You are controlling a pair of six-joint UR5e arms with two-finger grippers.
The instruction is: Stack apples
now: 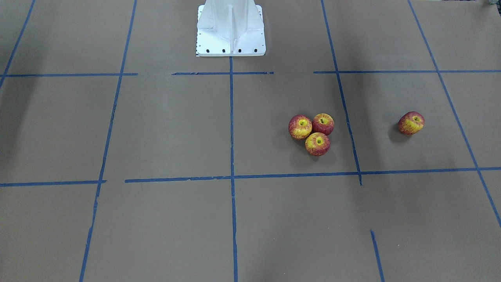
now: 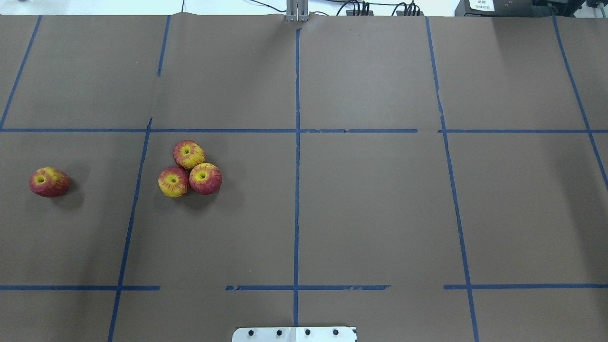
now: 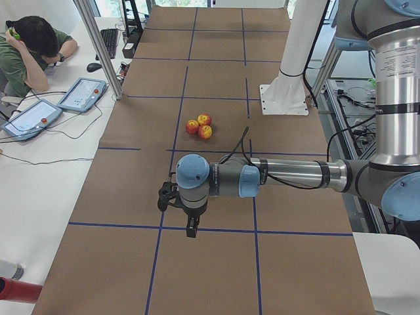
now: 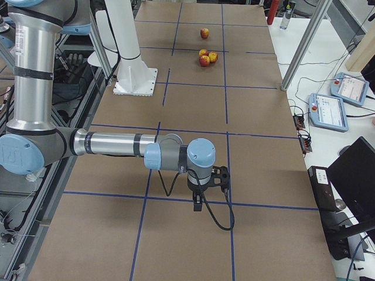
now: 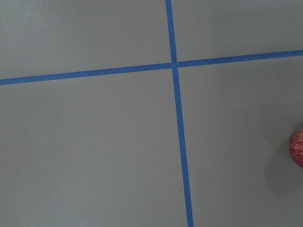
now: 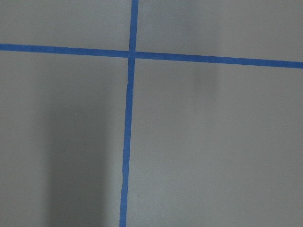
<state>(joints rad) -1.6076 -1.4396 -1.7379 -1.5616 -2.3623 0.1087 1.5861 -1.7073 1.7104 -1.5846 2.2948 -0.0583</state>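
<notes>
Three apples touch in a cluster on the brown table: one (image 1: 300, 126), one (image 1: 323, 123), one (image 1: 317, 143), stems up; the cluster also shows in the overhead view (image 2: 190, 168). The fourth apple (image 1: 411, 122) lies alone, tilted, further to the robot's left (image 2: 49, 182). None rests on another. The left gripper (image 3: 189, 228) hangs above the table, nearer the camera than the cluster; I cannot tell if it is open. The right gripper (image 4: 199, 204) hangs far from the apples; I cannot tell if it is open. The left wrist view catches a red apple edge (image 5: 298, 147).
Blue tape lines (image 2: 296, 142) split the brown table into squares. The white robot base (image 1: 231, 29) stands at the table's robot side. An operator (image 3: 33, 49) sits with tablets (image 3: 82, 95) on a side desk.
</notes>
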